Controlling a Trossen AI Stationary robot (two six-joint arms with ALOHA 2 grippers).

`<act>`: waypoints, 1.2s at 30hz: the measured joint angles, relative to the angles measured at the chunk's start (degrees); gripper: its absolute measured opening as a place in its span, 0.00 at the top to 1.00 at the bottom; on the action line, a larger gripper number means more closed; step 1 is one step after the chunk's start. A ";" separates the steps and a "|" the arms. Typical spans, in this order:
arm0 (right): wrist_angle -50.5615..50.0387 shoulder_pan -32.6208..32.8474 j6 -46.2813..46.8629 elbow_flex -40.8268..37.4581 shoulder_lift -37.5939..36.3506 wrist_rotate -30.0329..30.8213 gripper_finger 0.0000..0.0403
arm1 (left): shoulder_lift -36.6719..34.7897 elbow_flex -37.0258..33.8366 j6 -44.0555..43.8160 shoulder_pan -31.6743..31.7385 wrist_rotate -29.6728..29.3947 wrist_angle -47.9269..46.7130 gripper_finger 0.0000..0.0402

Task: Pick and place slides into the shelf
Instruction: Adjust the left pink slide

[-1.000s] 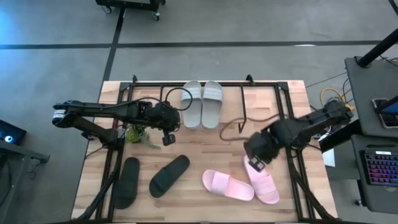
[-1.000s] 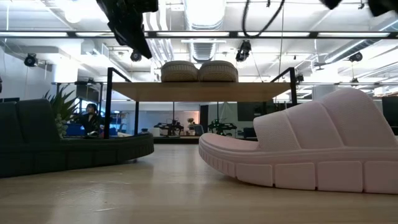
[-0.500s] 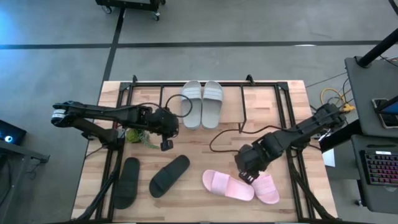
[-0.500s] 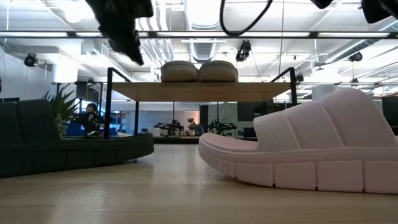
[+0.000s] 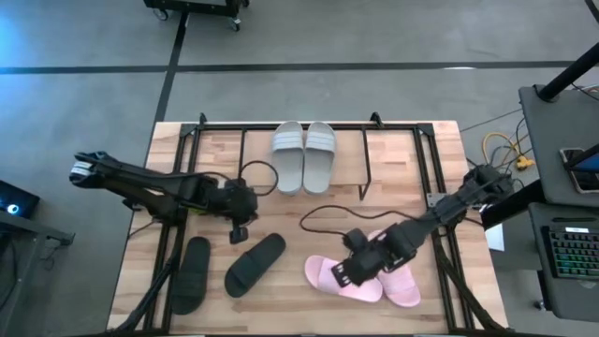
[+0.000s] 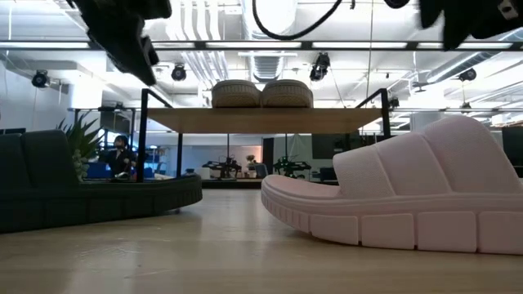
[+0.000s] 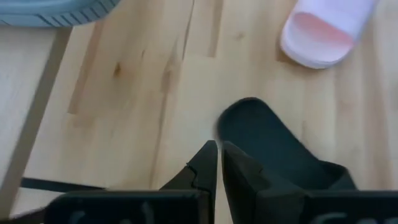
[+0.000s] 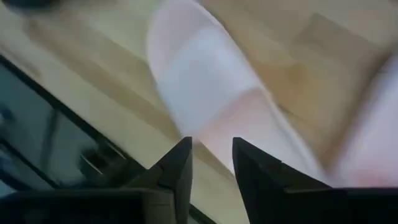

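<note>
Pale plank table [image 5: 421,178] on grey concrete. Grey slides [image 5: 303,154] sit on the shelf [image 5: 225,139]. Right gripper [image 5: 348,273], parted, hovers over a ribbed pink slide [image 5: 343,279]; left gripper [image 5: 238,232], closed, empty, near black slides [image 5: 255,263].

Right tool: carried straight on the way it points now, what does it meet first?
Probably the pink slide lying directly ahead of the right tool, whose fingers stand apart; how far off is unclear.
</note>
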 joint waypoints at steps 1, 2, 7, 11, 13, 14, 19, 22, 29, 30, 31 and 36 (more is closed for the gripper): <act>1.45 0.90 2.51 0.00 0.73 2.12 0.70 | -0.85 -0.10 -0.81 -0.59 -0.16 0.10 0.98; 2.74 1.78 5.21 0.00 1.48 4.37 0.68 | -1.53 -0.12 -1.38 -1.19 -0.68 0.25 0.98; 6.54 6.87 19.40 0.00 4.98 13.03 0.58 | -4.80 -0.18 -3.00 -4.17 -3.21 1.28 0.98; 7.30 9.95 28.73 0.00 8.10 18.78 0.51 | -6.22 -0.18 -3.32 -6.16 -4.07 3.09 0.98; 7.36 10.81 31.96 0.00 9.52 21.39 0.49 | -6.52 -0.18 -3.19 -6.93 -4.31 3.70 0.98; 7.61 11.05 33.05 0.00 10.28 22.48 0.48 | -6.58 -0.18 -2.79 -7.21 -4.31 4.39 0.98; 8.96 10.86 34.00 0.00 13.41 24.09 0.46 | -6.37 -0.18 -2.42 -7.60 -4.29 5.48 0.98; 9.99 10.41 34.01 0.00 15.04 24.71 0.46 | -6.35 -0.18 -2.38 -7.60 -4.31 5.23 0.98; 11.65 9.34 35.39 0.00 17.76 27.85 0.54 | -6.18 -0.18 -2.35 -7.60 -4.29 5.17 0.98; 11.93 8.93 35.52 0.00 18.08 29.09 0.57 | -6.18 -0.18 -2.35 -7.58 -4.27 5.14 0.98; 12.16 8.45 35.57 0.00 18.28 30.09 0.60 | -6.18 -0.18 -2.35 -7.58 -4.29 5.19 0.98; 11.80 5.33 35.57 -0.20 18.50 37.48 0.84 | -6.20 -0.18 -2.35 -7.58 -4.27 5.06 0.98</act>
